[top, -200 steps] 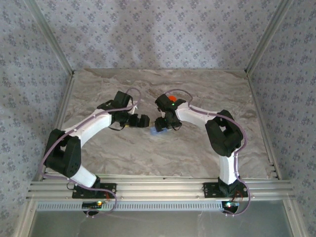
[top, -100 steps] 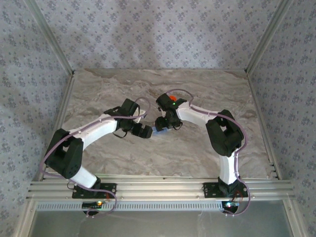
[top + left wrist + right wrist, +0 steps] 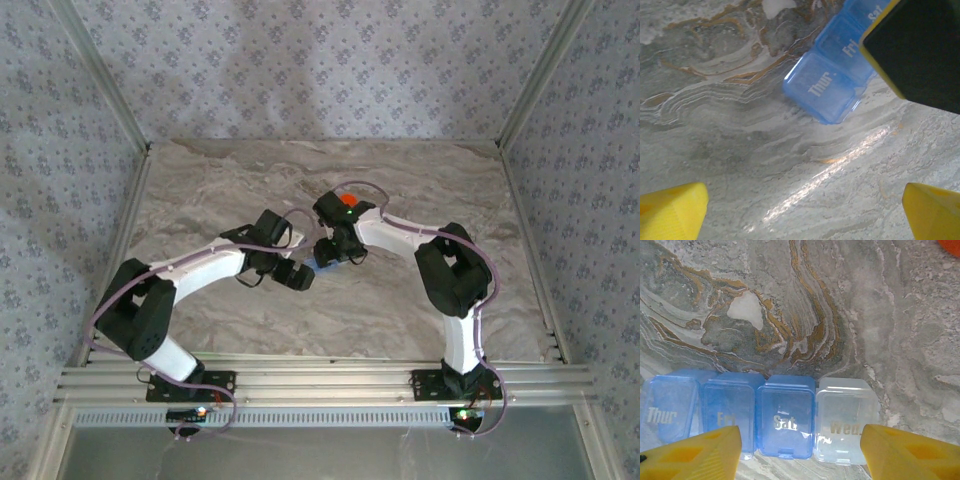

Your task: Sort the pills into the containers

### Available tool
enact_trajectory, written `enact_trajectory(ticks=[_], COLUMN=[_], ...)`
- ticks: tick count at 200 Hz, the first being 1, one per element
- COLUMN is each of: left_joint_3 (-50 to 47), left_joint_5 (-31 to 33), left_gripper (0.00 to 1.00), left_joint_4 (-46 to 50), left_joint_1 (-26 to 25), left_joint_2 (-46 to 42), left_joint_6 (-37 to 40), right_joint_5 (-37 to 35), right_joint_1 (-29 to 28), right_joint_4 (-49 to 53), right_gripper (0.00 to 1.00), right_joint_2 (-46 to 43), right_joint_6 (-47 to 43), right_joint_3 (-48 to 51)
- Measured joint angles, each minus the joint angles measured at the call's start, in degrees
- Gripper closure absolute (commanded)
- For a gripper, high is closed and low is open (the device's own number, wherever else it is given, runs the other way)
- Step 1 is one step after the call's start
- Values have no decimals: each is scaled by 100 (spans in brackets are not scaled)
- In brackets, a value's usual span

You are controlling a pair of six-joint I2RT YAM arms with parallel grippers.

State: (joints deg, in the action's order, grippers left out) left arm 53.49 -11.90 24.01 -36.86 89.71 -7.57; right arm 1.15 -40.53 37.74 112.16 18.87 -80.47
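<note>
Four lidded cells, pill organizer (image 3: pixel 760 422) at table (image 3: pixel 200 180) centre; your right gripper (image 3: pixel 800 450) hovered spread, empty over it, left gripper (image 3: pixel 805 200) likewise by Thur, probably to flip lids.

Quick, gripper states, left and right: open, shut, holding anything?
Left gripper: open, empty, bare table between its fingers.
Right gripper: open, spread over the blue pill organizer, gripping nothing.
</note>
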Motion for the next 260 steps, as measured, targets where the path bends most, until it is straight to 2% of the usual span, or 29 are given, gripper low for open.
enact_trajectory(ticks=[96, 144, 206, 260], left_joint_3=[-4, -2, 96, -157], left_joint_5=[492, 730, 688, 361], left_gripper=[1, 1, 0, 0], left_joint_4=[-350, -511, -695, -798], left_joint_1=[-63, 151, 575, 612], left_joint_2=[306, 341, 348, 142], left_joint_6=[44, -107, -417, -367], right_joint_5=[-142, -146, -166, -168], right_joint_1=[-68, -72, -72, -76], right_joint_4=[9, 11, 11, 22], right_gripper=[33, 33, 34, 34], right_joint_2=[15, 15, 24, 31], right_joint_6=[-7, -7, -7, -7], right_joint_3=[-7, -4, -4, -7])
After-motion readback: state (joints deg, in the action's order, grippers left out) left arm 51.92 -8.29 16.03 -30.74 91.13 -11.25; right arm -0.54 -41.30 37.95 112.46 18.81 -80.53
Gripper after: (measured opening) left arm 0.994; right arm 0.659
